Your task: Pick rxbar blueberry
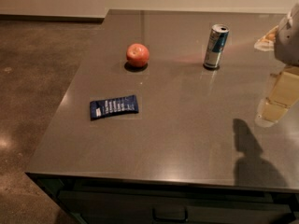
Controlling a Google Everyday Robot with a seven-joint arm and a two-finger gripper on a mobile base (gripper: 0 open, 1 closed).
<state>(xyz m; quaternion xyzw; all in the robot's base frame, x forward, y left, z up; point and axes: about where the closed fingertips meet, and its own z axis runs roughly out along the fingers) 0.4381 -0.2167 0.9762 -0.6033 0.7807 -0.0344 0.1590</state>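
The rxbar blueberry (114,107) is a flat dark blue wrapper with white lettering. It lies on the grey countertop (187,125), left of centre and slightly tilted. My gripper (288,37) shows as a pale grey shape with open yellowish fingers, cut off by the right edge. It hangs above the table's far right, far from the bar, and nothing is seen in it. Its shadow (250,153) falls on the counter at front right.
A red apple (138,55) sits behind the bar. A silver and teal can (215,46) stands upright to the apple's right. The small orange shape at the far right is one of my gripper's fingers. The counter's left edge drops to a brown floor (37,78). A drawer handle (170,214) is below the front edge.
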